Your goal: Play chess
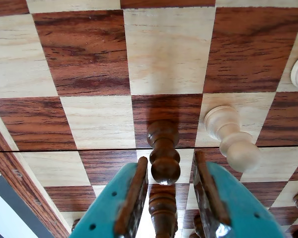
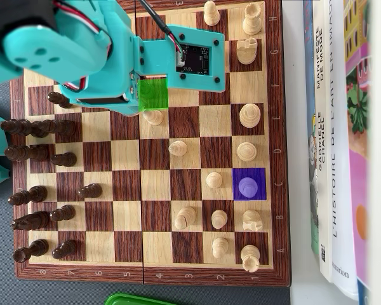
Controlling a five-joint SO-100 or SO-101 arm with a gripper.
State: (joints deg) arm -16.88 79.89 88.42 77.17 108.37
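Chessboard (image 2: 276, 127): one. Light pieces (image 2: 178, 148): fourteen counted overhead. Dark pieces (image 2: 89, 189): roughly fifteen; left cluster overlapped, exact number unclear. Green square (image 2: 153, 94): one. Purple square (image 2: 237, 173): one. Books (image 2: 330, 159): at least three showed.

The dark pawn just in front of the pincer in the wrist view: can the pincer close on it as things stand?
Probably yes. The pincer is open, and the dark pawn stands upright between its fingertips. The light pawn stands off to the right, outside the jaws.
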